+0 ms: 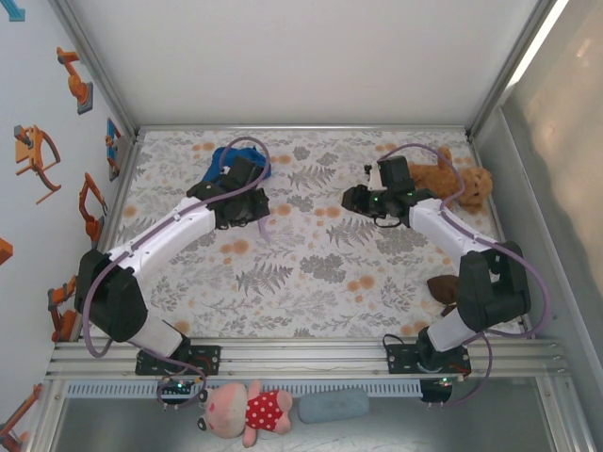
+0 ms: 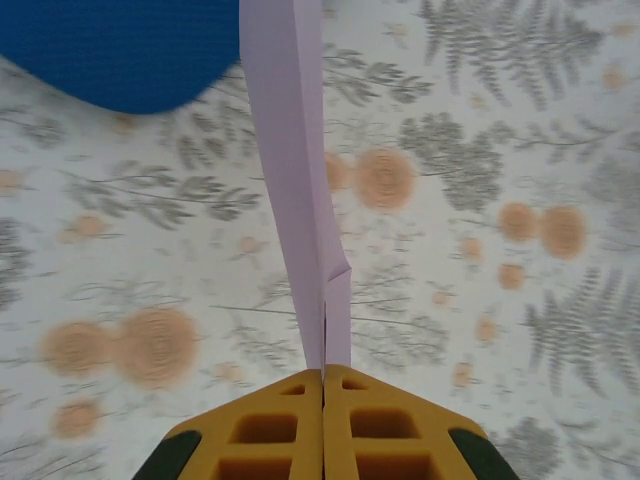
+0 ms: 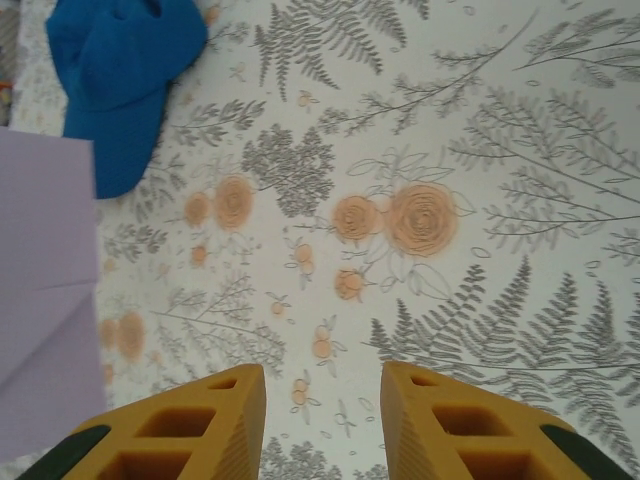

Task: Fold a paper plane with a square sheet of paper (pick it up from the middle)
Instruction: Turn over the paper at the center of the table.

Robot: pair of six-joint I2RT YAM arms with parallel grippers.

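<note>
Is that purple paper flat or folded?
Folded: the lavender paper shows as a narrow, creased strip seen edge-on, pinched in the shut left gripper.

We see a floral tablecloth [image 1: 311, 273] of grey ferns and orange blooms covering the table. A blue cap [image 1: 222, 158] lies at its far left side, and a brown teddy bear [image 1: 459, 184] lies at the far right corner. A small dark brown thing [image 1: 443, 287] sits near the right edge; we cannot tell what it is. Below the metal rail [image 1: 301, 356], a pink pig toy [image 1: 243, 411] in a red dotted dress lies beside a grey-blue cushion [image 1: 334, 406]. Orange robot stickers [image 1: 38, 155] dot the left wall.
</note>
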